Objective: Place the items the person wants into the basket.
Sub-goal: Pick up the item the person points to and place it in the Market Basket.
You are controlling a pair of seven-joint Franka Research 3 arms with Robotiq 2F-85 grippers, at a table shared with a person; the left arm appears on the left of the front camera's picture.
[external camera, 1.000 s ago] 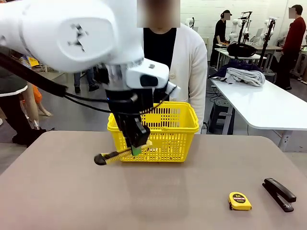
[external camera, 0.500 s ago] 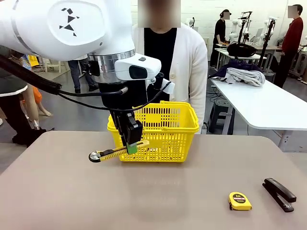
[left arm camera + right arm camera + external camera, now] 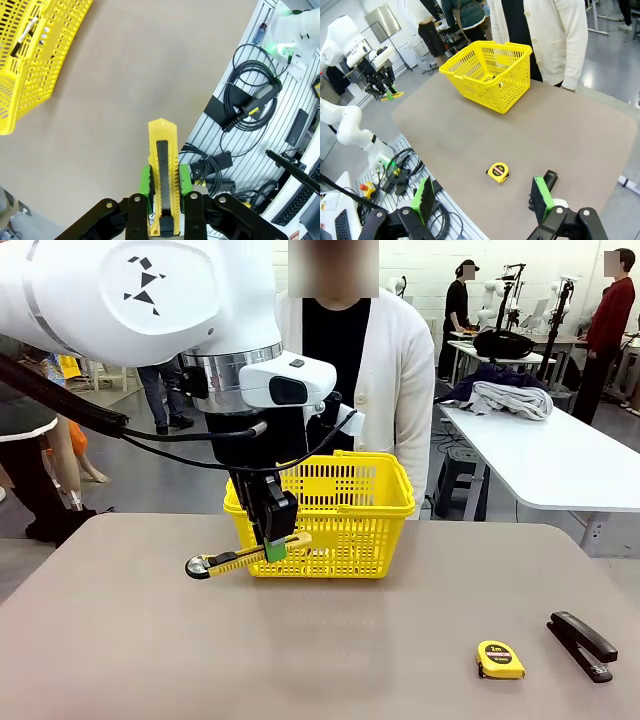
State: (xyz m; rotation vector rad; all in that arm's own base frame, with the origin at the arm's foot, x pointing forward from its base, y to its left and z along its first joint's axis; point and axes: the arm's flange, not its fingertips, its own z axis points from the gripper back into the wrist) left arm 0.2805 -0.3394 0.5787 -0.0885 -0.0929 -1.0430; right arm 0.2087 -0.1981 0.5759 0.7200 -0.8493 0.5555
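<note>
My left gripper [image 3: 273, 541] is shut on the yellow-and-black utility knife [image 3: 236, 559], holding it roughly level well above the table, in front of the near left corner of the yellow basket [image 3: 350, 525]. In the left wrist view the knife [image 3: 162, 165] sticks out between the green pads [image 3: 145, 181], with the basket [image 3: 35, 65] off at the upper left and a pen [image 3: 26, 33] lying inside it. My right gripper [image 3: 482, 200] hangs open and empty, high above the table's near right corner. The person [image 3: 385, 370] stands behind the basket.
A yellow tape measure [image 3: 500, 659] and a black stapler [image 3: 582, 645] lie at the table's near right. The same tape measure [image 3: 497, 171] and stapler [image 3: 548, 179] sit just beyond my right fingers. Bare tabletop stretches between them and the basket [image 3: 490, 70].
A second ago the left arm shifted up and slightly left, carrying the knife with it. Over the last half second the arm has barely moved.
</note>
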